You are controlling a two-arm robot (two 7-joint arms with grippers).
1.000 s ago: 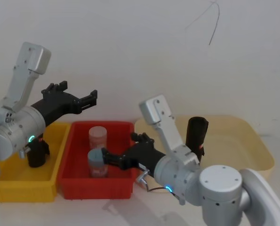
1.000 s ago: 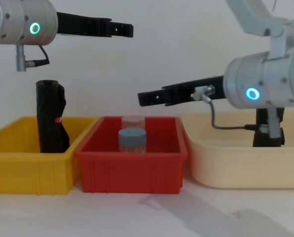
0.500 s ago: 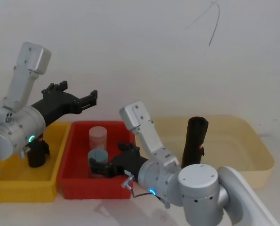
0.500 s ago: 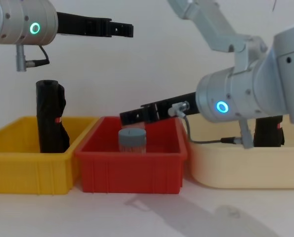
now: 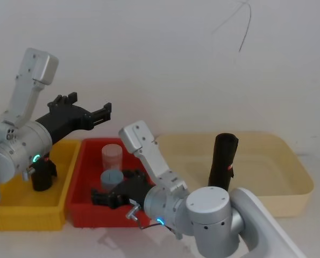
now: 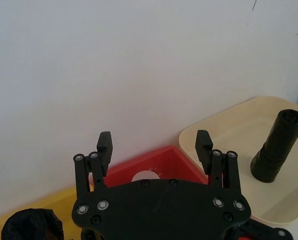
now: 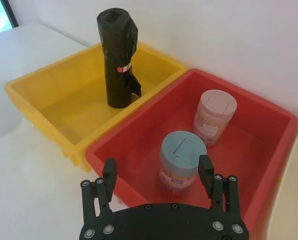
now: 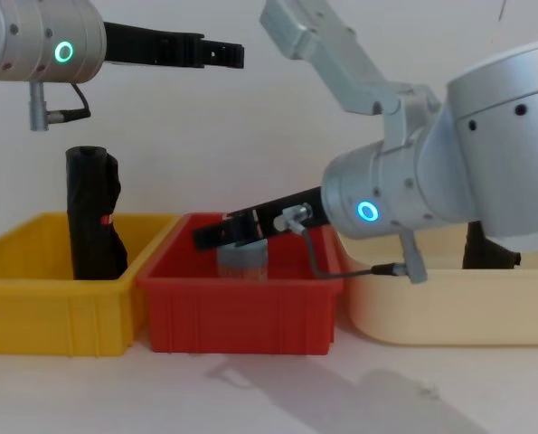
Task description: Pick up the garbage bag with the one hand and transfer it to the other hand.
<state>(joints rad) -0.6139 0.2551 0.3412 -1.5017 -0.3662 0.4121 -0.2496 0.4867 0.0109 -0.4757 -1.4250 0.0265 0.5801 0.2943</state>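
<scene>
Garbage bag (image 5: 223,161): tall straight black roll of plastic, open crumpled top, small red mark partway down its side. It stands on end, close to upright, in the cream bin (image 5: 291,158) on the right, and its top sticks out above the rim. Nothing touches it and both hands are well apart from it. In the chest view it is mostly hidden behind the right arm. Left hand (image 5: 90,103), on the green-ringed arm, hangs high above the seam between the yellow bin (image 5: 20,217) and the red bin (image 5: 76,180), with its fingers (image 6: 104,144) spread wide and nothing between them. Right hand (image 7: 157,170), on the blue-ringed arm, reaches across low over the front of the red bin, angled down, fingers spread and empty. The right wrist view shows the blue-lidded jar (image 7: 183,160) just past the gap between them, not gripped. A pink-lidded jar (image 7: 215,115) stands just behind the blue one in the same bin, close but apart from it. The yellow bin holds a second black roll (image 7: 117,60), lumpier with a bulge on one side and a red-and-white band, standing upright. The three bins sit side by side on the white worktop (image 8: 250,389): yellow on the left, red in the middle, cream on the right.
</scene>
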